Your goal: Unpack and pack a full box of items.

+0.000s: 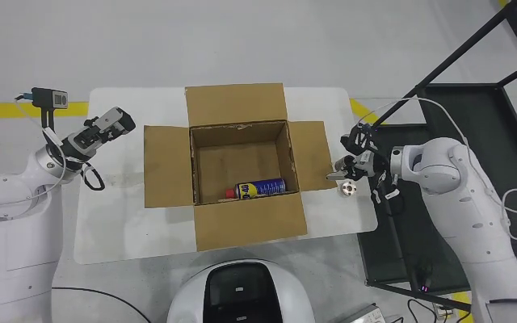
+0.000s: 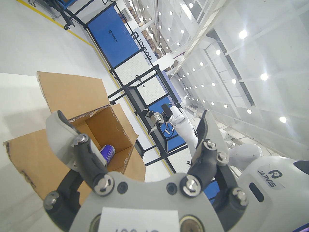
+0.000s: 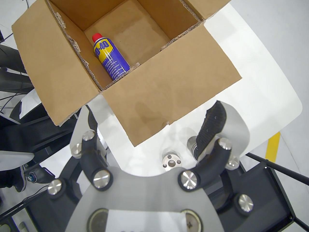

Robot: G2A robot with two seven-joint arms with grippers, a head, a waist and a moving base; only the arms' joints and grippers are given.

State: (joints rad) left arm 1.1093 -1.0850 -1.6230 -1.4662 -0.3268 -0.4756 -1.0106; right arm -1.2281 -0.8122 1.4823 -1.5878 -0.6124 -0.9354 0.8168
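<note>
- The spray can [image 3: 109, 59], blue and yellow with a red cap, lies on its side on the floor of the cardboard box [image 1: 239, 165], along the wall nearest the robot.
- The box stands mid-table on the white table [image 1: 121, 234], with all four flaps folded outward.
- A small round metal fitting [image 1: 348, 188] sits by the table's right edge, just beside the box's right flap.
- The right gripper [image 1: 343, 168] hangs above that fitting, jaws spread, holding nothing.
- The left gripper [image 1: 115, 125] hovers over the table's left edge, towards the far corner, jaws wide apart, empty.
</note>
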